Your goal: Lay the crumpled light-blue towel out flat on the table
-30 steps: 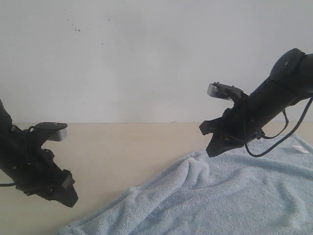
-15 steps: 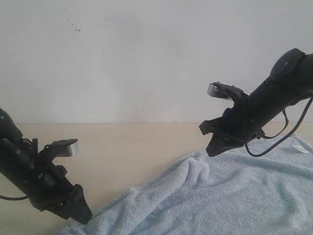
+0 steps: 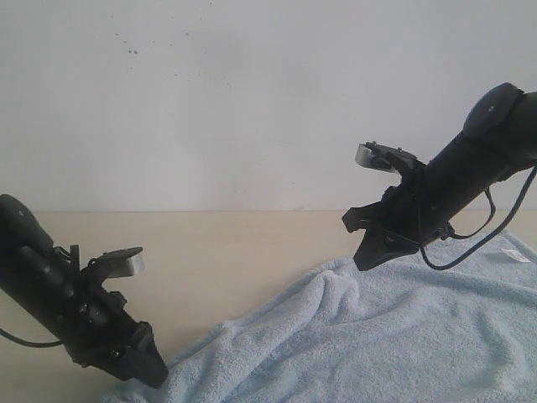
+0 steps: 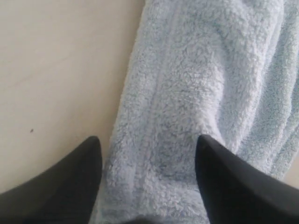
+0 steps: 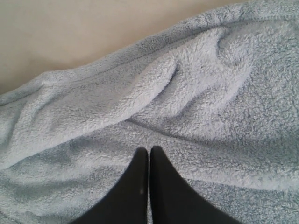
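The light-blue towel (image 3: 377, 336) lies rumpled over the right and near part of the beige table (image 3: 235, 252), with a raised fold near its far-left edge. My left gripper (image 3: 153, 375) is low at the towel's near-left end. In the left wrist view the left gripper (image 4: 149, 140) is open, its jaws wide on either side of the towel's hemmed edge (image 4: 159, 116). My right gripper (image 3: 366, 260) hangs just above the towel's far edge. Seen from the right wrist, that right gripper (image 5: 149, 150) is shut and empty over the folds of the towel (image 5: 187, 93).
A small white tag (image 3: 516, 256) lies on the towel's far right corner. Bare table shows to the left of the towel (image 4: 56, 70). A white wall (image 3: 252, 101) stands behind the table.
My left arm has come down and to the right, bringing its gripper to the towel's near-left end. The right arm and the towel have not moved.
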`<action>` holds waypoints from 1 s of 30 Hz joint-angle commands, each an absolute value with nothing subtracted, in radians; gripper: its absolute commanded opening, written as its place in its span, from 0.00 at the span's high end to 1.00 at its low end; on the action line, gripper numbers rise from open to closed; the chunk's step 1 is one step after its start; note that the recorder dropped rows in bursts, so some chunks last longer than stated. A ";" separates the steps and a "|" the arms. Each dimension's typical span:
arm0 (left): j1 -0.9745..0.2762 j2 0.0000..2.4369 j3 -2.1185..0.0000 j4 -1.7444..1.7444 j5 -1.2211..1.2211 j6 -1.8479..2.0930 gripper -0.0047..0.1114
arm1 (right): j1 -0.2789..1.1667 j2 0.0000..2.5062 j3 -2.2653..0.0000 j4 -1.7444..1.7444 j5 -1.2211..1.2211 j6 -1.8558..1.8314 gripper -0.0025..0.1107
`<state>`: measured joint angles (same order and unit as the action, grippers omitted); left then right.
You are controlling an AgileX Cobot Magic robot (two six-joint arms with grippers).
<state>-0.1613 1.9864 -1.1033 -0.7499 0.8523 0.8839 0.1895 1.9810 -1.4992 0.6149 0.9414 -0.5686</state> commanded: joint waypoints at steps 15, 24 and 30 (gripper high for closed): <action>-0.160 1.937 -1.188 -0.763 0.753 0.892 0.92 | 0.192 1.968 -1.497 0.614 0.943 -0.578 0.98; -0.158 1.892 -1.192 -0.716 0.694 0.871 0.76 | 0.192 1.968 -1.497 0.614 0.853 -0.623 0.98; -0.158 1.892 -1.192 -0.651 0.943 0.766 0.37 | 0.192 1.968 -1.497 0.614 0.871 -0.607 0.98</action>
<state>-0.1595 1.8995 -1.1863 -0.6809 0.8484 0.8111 0.1895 1.9810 -1.4992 0.6149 0.8590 -0.6144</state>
